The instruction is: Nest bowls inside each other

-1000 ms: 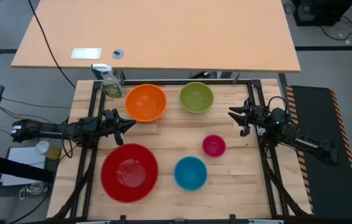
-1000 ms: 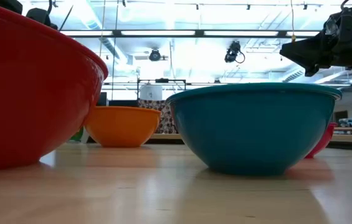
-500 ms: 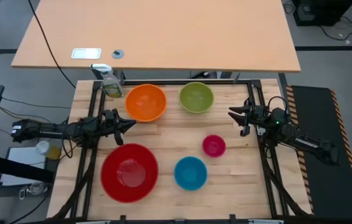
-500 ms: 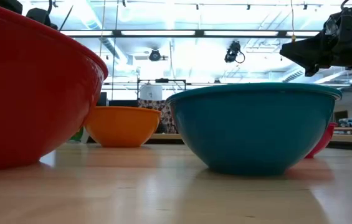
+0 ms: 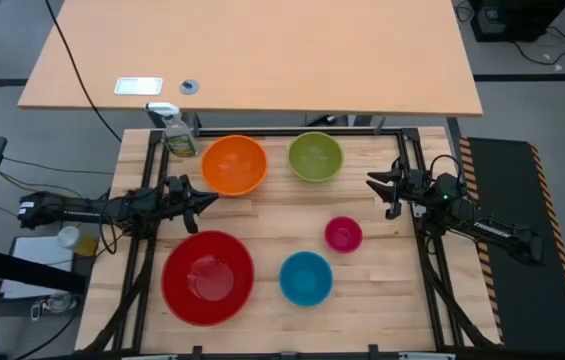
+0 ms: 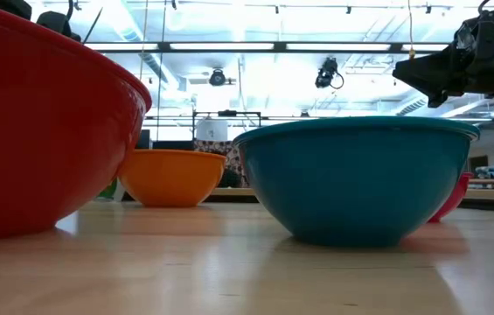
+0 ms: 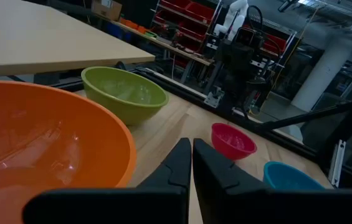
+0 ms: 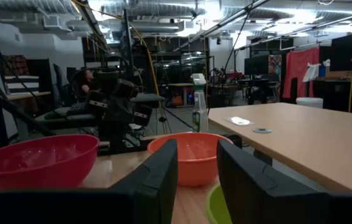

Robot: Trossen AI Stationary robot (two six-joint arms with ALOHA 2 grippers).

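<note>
Five bowls stand apart on their bases on the wooden table: red [image 5: 208, 277] at the near left, blue [image 5: 306, 277] beside it, small pink [image 5: 343, 234], orange [image 5: 234, 165] and lime green [image 5: 315, 156] at the far side. My left gripper [image 5: 205, 201] hovers shut at the table's left, between the orange and red bowls, pointing level toward the right [image 7: 192, 144]. At the table's right my right gripper [image 5: 372, 183] hovers open, pointing left, nothing between its fingers [image 8: 197, 149]; the low view shows it high above the table [image 6: 401, 66].
A spray bottle [image 5: 177, 135] stands at the table's far left corner, behind the orange bowl. A black frame rail [image 5: 292, 131] runs along the table's far edge. A larger tan table [image 5: 262, 50] stands beyond. Bare wood lies between the bowls in the middle.
</note>
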